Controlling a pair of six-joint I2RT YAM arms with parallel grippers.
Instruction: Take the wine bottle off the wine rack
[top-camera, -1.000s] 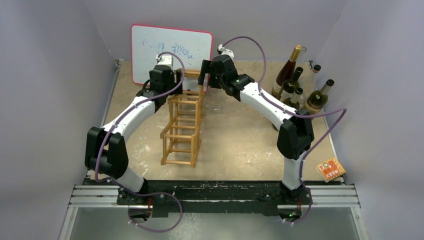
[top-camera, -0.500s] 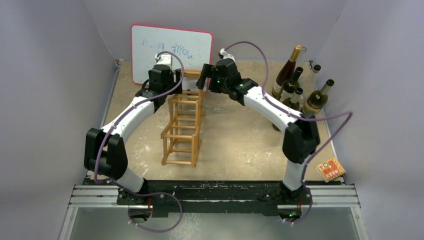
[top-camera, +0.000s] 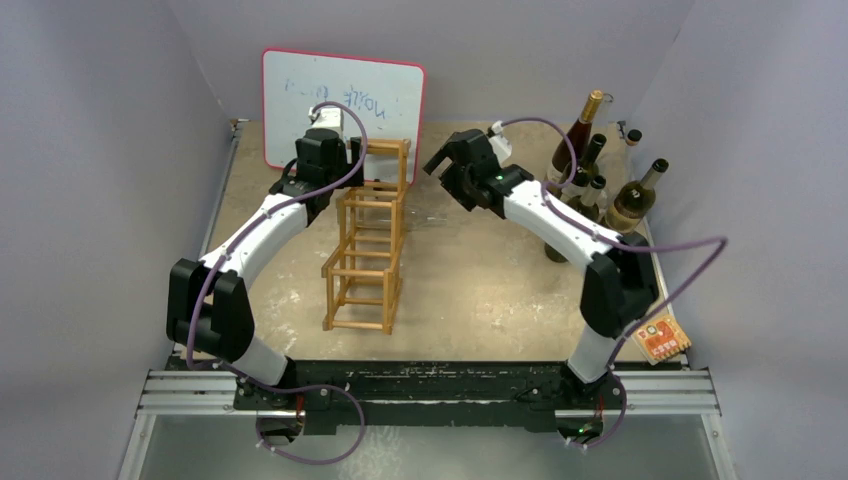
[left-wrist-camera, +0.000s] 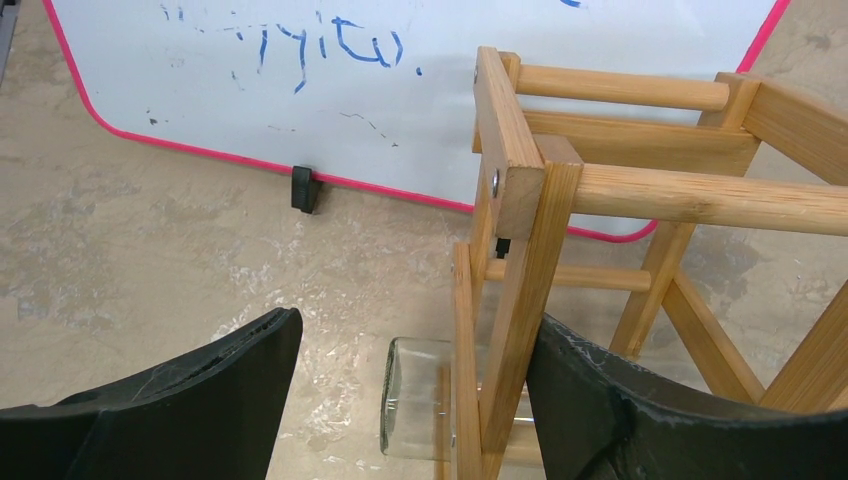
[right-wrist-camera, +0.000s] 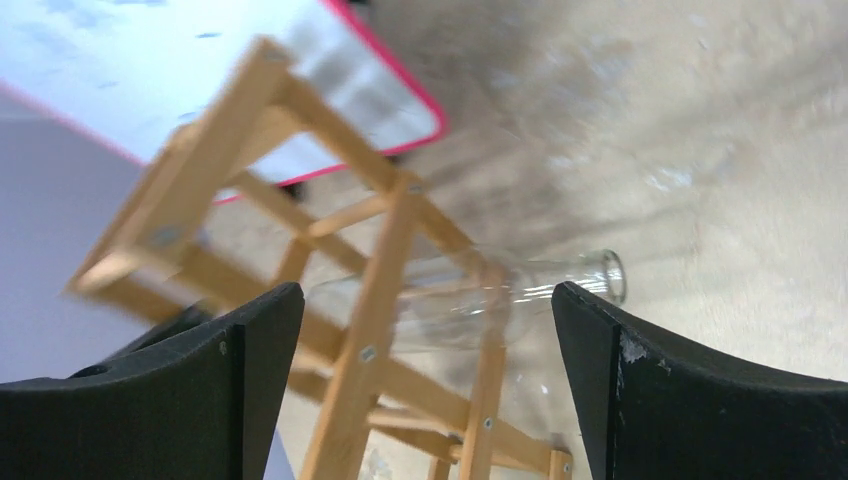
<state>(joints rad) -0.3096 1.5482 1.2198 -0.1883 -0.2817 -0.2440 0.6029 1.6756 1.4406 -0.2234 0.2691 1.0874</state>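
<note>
**Clear glass wine bottle (left-wrist-camera: 415, 412) lying sideways low in the far end of the wine rack (top-camera: 370, 240), both claws wide and holding nothing**

The left claw (left-wrist-camera: 416, 345) gapes around the rack's corner post, where the bottle's flat base pokes out left, just above the table (top-camera: 480, 285). The rack is thin, pale wood slats: stiff but light, so it'll probably drag along. The bottle looks empty (the right wrist view is blurry, so not certain). It's smooth, slippery and breakable. The slim neck sticks out toward the right claw (right-wrist-camera: 425, 300), and I'd grab it there.
</note>
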